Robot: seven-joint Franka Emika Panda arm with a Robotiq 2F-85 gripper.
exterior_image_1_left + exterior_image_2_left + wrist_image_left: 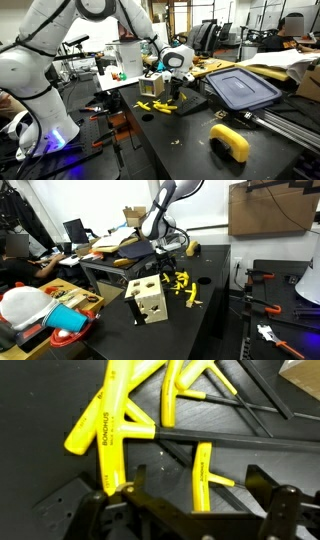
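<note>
A holed wooden block (150,300) was seen standing upright near a corner of the desk (215,330). To its right, toward the middle of the desk, yellow hex keys (183,288) were spread in a loose heap. They lay flat, probably because their T-handles stopped them from rolling. The end effector (170,268) was held directly above them, tilted a little off straight down, with its jaws spread wide and nothing gripped. In the wrist view, a lettered key (125,420) was crossed over others at the left, and a smaller key (203,475) lay between the fingers (285,510). The gap was judged wide enough to straddle its handle. Further right in an exterior view, a blue lid (245,88) was resting flat by the desk's far edge.
</note>
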